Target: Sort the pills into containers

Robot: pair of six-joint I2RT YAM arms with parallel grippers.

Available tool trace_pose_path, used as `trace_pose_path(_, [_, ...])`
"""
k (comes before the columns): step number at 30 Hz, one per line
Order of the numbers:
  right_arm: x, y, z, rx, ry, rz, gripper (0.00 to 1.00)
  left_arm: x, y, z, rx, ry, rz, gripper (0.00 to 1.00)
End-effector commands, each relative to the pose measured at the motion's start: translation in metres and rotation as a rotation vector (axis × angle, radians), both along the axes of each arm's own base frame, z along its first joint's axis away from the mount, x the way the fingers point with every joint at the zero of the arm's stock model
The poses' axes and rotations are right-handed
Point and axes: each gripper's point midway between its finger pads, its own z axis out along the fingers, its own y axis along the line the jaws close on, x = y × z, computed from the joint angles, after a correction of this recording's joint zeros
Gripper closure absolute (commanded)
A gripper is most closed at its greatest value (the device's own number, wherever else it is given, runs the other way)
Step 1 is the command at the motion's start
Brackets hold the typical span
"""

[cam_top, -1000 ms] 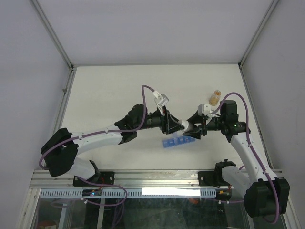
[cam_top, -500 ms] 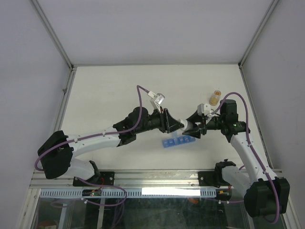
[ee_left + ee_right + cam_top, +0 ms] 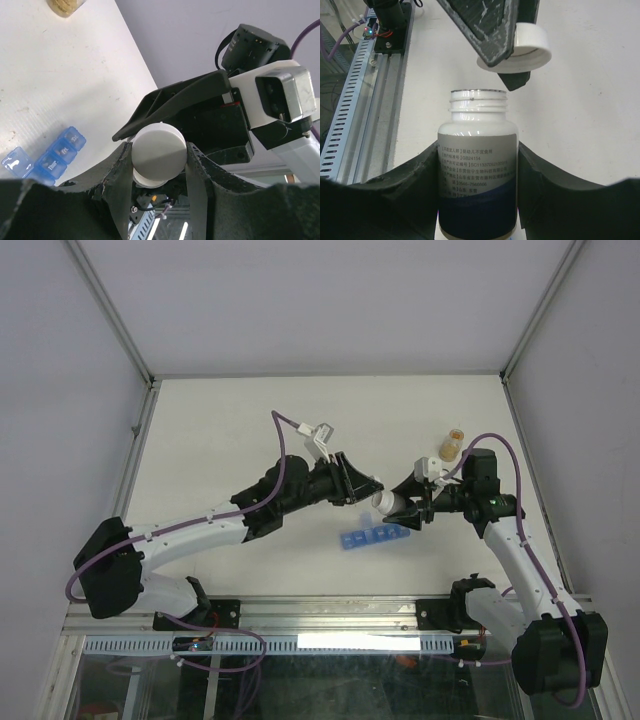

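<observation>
While the right jaws are clamping the uncapped white bottle (image 3: 477, 165), the left jaws are pinching its cap (image 3: 159, 152) near the blue organiser strip (image 3: 372, 537).

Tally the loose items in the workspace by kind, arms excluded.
white labelled bottle: 1
white screw cap: 1
blue pill-organiser strip: 1
amber-tan jar: 1
Total: 4
</observation>
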Motion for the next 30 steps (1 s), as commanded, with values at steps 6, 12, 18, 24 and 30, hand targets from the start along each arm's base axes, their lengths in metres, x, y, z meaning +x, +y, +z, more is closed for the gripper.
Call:
trace_pose_path(6, [0.004, 0.001, 0.015, 0.016, -0.062, 0.013, 1.00, 0.012, 0.022, 0.032, -0.045, -0.092, 0.112, 1.00])
trace_pose_path(12, [0.003, 0.001, 0.017, 0.016, -0.070, 0.015, 1.00, -0.003, 0.044, 0.008, 0.044, -0.369, 0.020, 0.81])
trace_pose_path(18, [0.003, 0.001, 0.017, 0.016, -0.072, 0.014, 1.00, 0.006, 0.092, -0.038, 0.112, -0.414, 0.085, 0.81])
trace_pose_path(24, [0.003, 0.000, 0.016, 0.016, -0.068, 0.012, 1.00, 0.049, 0.157, -0.088, 0.204, -0.240, 0.323, 0.80])
trace_pose_path(30, [0.003, 0.000, 0.016, 0.016, -0.067, 0.010, 1.00, 0.082, 0.214, -0.151, 0.443, 0.055, 0.620, 0.80])
